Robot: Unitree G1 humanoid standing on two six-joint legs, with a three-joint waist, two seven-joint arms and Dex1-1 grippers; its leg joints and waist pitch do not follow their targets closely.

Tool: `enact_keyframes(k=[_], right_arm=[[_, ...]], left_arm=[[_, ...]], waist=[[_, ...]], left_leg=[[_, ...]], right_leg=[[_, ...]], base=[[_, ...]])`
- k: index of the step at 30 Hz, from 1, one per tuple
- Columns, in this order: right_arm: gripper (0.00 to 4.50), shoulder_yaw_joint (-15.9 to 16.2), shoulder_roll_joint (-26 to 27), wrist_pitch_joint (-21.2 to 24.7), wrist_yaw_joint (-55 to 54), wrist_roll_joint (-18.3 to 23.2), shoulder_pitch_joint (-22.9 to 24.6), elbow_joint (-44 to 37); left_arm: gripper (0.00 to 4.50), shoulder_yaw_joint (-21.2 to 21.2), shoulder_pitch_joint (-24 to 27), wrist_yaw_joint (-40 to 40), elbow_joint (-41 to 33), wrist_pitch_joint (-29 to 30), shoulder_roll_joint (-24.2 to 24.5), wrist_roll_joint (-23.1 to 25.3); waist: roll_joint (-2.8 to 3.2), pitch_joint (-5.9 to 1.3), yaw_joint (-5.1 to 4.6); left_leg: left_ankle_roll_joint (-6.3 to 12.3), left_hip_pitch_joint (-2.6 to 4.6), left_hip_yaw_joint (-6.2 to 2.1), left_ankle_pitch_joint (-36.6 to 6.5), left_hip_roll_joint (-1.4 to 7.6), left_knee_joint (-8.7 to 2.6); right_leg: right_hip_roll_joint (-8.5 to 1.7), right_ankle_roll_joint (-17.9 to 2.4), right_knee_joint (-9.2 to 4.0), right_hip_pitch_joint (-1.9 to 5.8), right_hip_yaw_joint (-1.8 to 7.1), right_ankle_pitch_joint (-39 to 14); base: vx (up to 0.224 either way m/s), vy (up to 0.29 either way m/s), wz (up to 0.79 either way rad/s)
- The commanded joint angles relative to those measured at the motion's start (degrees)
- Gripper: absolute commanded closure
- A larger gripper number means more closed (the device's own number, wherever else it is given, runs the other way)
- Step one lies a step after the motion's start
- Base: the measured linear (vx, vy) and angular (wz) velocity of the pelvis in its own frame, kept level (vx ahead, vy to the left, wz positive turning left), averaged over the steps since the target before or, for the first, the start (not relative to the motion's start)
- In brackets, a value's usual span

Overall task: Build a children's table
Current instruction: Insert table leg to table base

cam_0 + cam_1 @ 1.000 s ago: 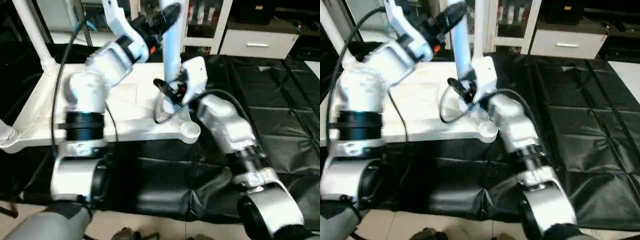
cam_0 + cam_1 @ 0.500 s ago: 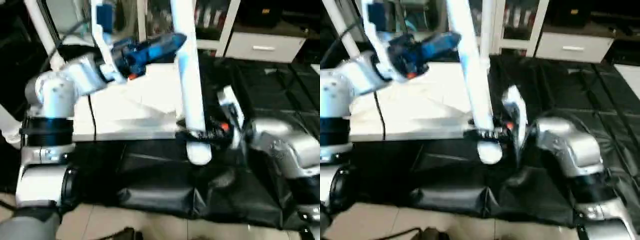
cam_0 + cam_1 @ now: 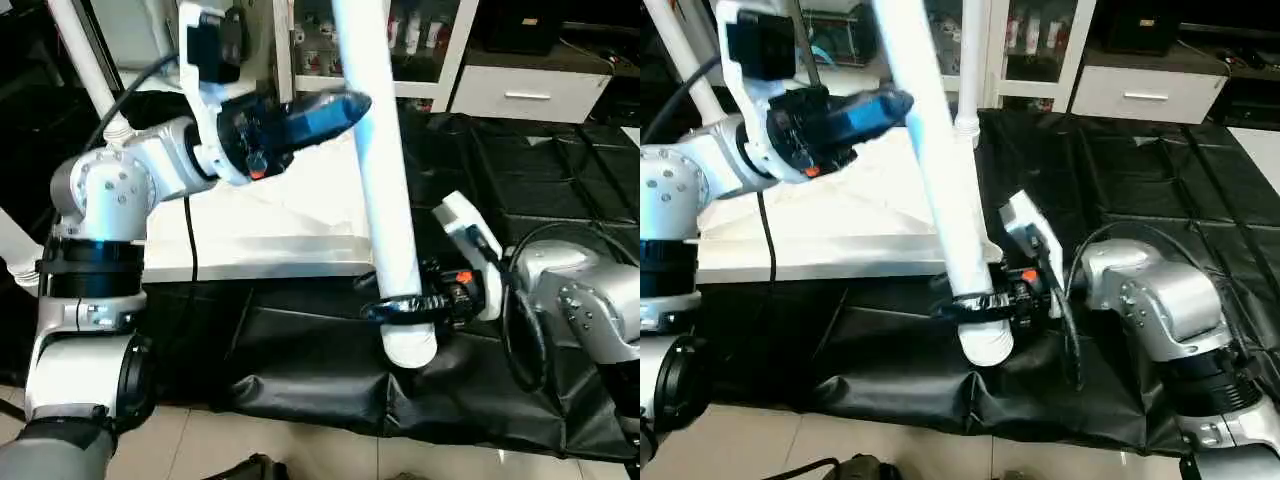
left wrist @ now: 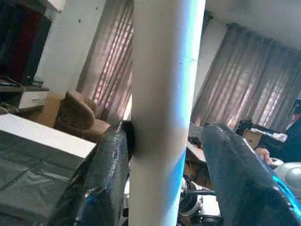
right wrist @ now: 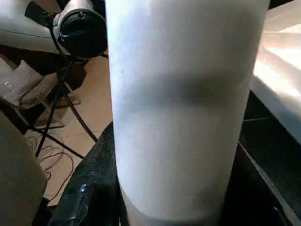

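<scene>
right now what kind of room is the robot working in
Probably an indoor lab or workshop-style room: a work table under a black cover, a glass-fronted cabinet and white drawer unit behind, plus curtains and an armchair.

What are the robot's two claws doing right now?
Left gripper: jaws open around the white leg, one finger touching.
Right gripper: jaws closed on that leg's lower end.

White leg [image 3: 385, 200] slanting across tabletop's [image 3: 290, 215] near edge, upright legs [image 3: 85, 65] behind, black cover [image 3: 560, 170] open rightward
</scene>
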Motion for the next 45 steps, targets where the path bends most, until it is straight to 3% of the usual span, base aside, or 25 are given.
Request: enact_keyframes(k=[1,12,19,20,25,28,29,32,34,43,45], right_arm=[[2.62,0.4,0.4,0.5,-1.0,-0.6,-1.1,0.9],[2.62,2.0,1.3,-0.9,-2.0,-3.1,-2.8,2.1],[2.62,2.7,1.2,-1.8,-1.4,-4.6,-3.7,2.8],[2.62,2.7,1.1,-1.9,-1.4,-4.7,-3.8,2.9],[2.62,2.4,0.7,-2.2,-0.9,-4.6,-4.2,3.4],[2.62,2.4,0.8,-2.6,-1.2,-5.0,-4.5,3.8],[2.62,2.3,1.0,-3.0,-1.5,-5.3,-4.7,4.2],[2.62,2.2,1.4,-3.2,-1.9,-5.6,-4.9,4.5],[2.62,2.2,1.7,-3.3,-2.3,-5.7,-5.2,4.7],[2.62,2.8,2.1,-4.4,-2.7,-7.3,-5.6,5.4],[2.62,3.1,2.2,-4.5,-2.8,-7.5,-5.7,5.4]], left_arm=[[2.07,-1.4,-0.5,-0.8,-3.3,1.0,-0.4,-1.7],[2.83,-1.9,-0.1,0.6,-3.2,0.2,-1.6,-0.3],[2.88,-1.8,-0.2,2.8,-2.7,-0.5,-2.5,0.6],[2.88,-1.5,-0.2,3.0,-2.6,-0.4,-2.6,0.4],[2.89,-1.1,0.5,2.1,-3.7,-0.9,-2.4,-0.2],[2.89,-0.4,-0.6,3.5,-2.1,3.6,-2.2,-2.3],[2.19,-0.7,-1.0,3.9,-1.7,3.3,-2.1,-1.6],[2.16,-1.6,-1.1,4.0,-2.1,2.0,-2.2,-0.3],[1.8,-3.0,-0.5,4.4,-3.1,-0.1,-2.4,1.8],[1.76,-3.9,0.0,6.4,-3.1,-3.1,-3.1,4.8],[2.04,-3.6,-0.5,8.7,-1.7,-4.1,-4.0,5.9]], waist=[[0.18,-4.57,-0.03],[0.12,-4.6,-0.09],[0.1,-4.66,-0.06],[-0.37,-4.66,-0.18],[-0.07,-4.65,-0.09],[-0.02,-4.66,-0.17],[-0.01,-4.64,-0.15],[-0.03,-4.6,-0.16],[-0.09,-4.64,-0.14],[-0.15,-4.72,-0.16],[-0.16,-4.71,-0.2]], left_leg=[[-1.06,2.3,-2.47,-8.7,4.21,-4.79],[-1.02,2.26,-2.45,-8.1,4.13,-4.75],[-0.65,2.21,-2.46,-7.4,4.14,-4.65],[-0.39,2.13,-2.38,-7.1,4.11,-4.63],[-0.04,2.21,-2.43,-7.0,4.21,-4.58],[-0.3,2.29,-2.36,-7.2,4.11,-4.55],[-0.26,2.31,-2.41,-7.3,4.11,-4.56],[-0.52,2.25,-2.44,-7.3,4.11,-4.6],[-0.3,2.21,-2.45,-7.0,4.11,-4.56],[0.39,2.1,-2.43,-5.9,4.15,-4.45],[0.28,2.11,-2.47,-6.2,4.19,-4.45]], right_leg=[[-3.68,-15.6,-3.57,2.31,2.07,-5.4],[-3.65,-15.4,-3.52,2.37,2.09,-4.6],[-3.63,-15.4,-3.46,2.42,2.11,-3.8],[-3.6,-15.5,-3.49,2.5,2.13,-3.4],[-3.68,-15.5,-3.49,2.39,2.13,-4.3],[-3.53,-15.5,-3.37,2.29,2.08,-4.6],[-3.57,-15.5,-3.48,2.3,2.1,-4.7],[-3.58,-15.4,-3.52,2.29,2.11,-4.9],[-3.66,-15.3,-3.6,2.39,2.17,-4.4],[-3.64,-15.6,-3.39,2.48,2.1,-3.2],[-3.67,-15.5,-3.49,2.47,2.13,-3.4]], base=[[0.0,0.0,0.0],[0.0,0.0,0.0],[0.0,0.0,0.0],[0.0,0.0,0.0],[0.0,0.0,0.0],[0.0,0.0,0.0],[0.0,0.0,0.0],[0.0,0.0,0.0],[0.0,0.0,0.0],[0.0,0.0,0.0],[0.0,0.0,0.0]])
